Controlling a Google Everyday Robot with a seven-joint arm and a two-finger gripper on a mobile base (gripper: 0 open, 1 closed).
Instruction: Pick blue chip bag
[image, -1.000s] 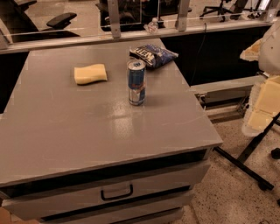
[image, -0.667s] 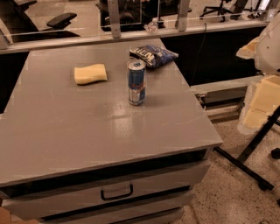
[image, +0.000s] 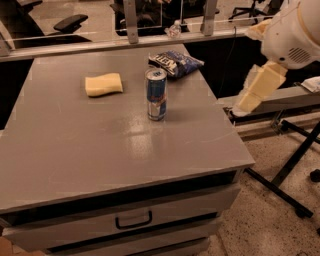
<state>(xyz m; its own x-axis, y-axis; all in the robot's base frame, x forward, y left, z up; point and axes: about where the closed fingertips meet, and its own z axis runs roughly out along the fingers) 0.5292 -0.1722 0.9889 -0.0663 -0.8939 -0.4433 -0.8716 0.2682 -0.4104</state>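
Can (image: 156, 94) stands just before blue chip bag (image: 176, 62); sponge (image: 103, 84) left; gripper (image: 257, 89) beyond table's (image: 75, 150) right edge, grip unclear.

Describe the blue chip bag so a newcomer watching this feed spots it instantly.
On the grey table, look to the far right corner, just behind the upright drink can. The blue chip bag lies flat there: dark, crinkly, white-lettered, unlike the tall can or yellow sponge. The gripper hangs beyond the table's right edge.
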